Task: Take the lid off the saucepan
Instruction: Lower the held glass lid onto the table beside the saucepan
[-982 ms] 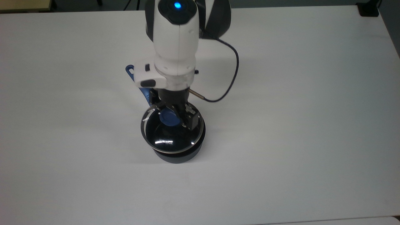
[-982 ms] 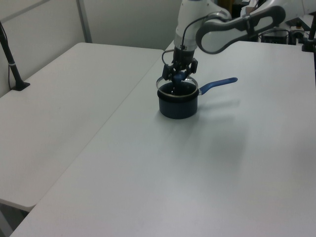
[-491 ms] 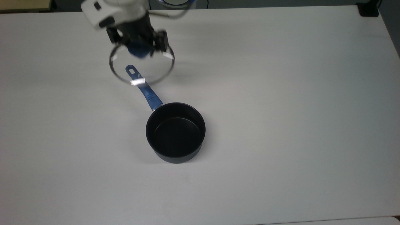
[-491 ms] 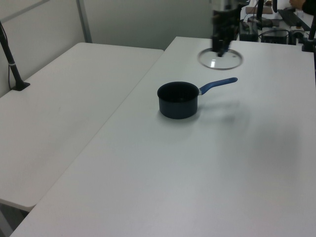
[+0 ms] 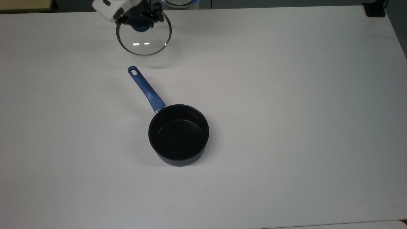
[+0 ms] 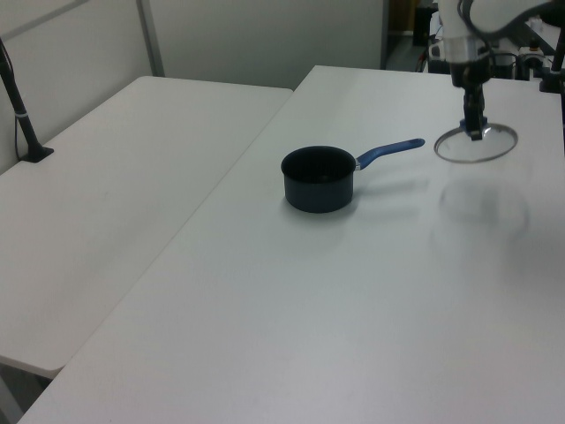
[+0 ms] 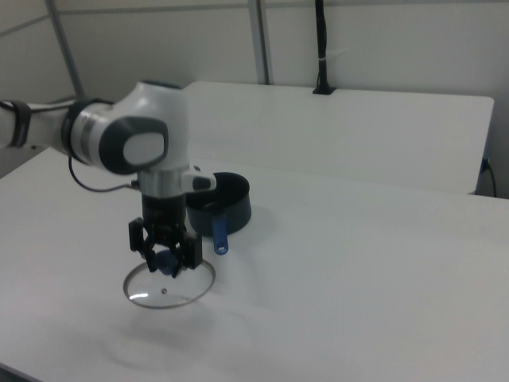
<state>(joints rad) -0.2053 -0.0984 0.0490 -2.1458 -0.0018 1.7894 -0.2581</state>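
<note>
The saucepan [image 5: 178, 135] stands uncovered on the white table, dark with a black inside, also seen as a pot [image 6: 318, 177] [image 7: 232, 200]. Its long blue handle [image 5: 145, 88] points toward the top view's upper left. Beyond the handle's slotted end, the glass lid [image 5: 144, 40] with its steel rim hangs level a little above the table, casting a shadow below. My gripper [image 5: 140, 21] is shut on the lid's blue knob. In the left view the lid [image 6: 477, 146] hangs under the gripper [image 6: 474, 131] to the right of the handle [image 6: 390, 152]. The right view shows the gripper [image 7: 165, 261] over the lid [image 7: 169, 288].
The white table [image 5: 286, 111] stretches wide around the pan. A second table [image 6: 115, 168] adjoins it on the left view's left, with a black post [image 6: 19, 102] on it. A black block [image 5: 375, 9] sits at the top view's top right corner.
The gripper lifted the lid off the saucepan and carried it past the handle's end toward the top view's top edge. The saucepan has stayed in place.
</note>
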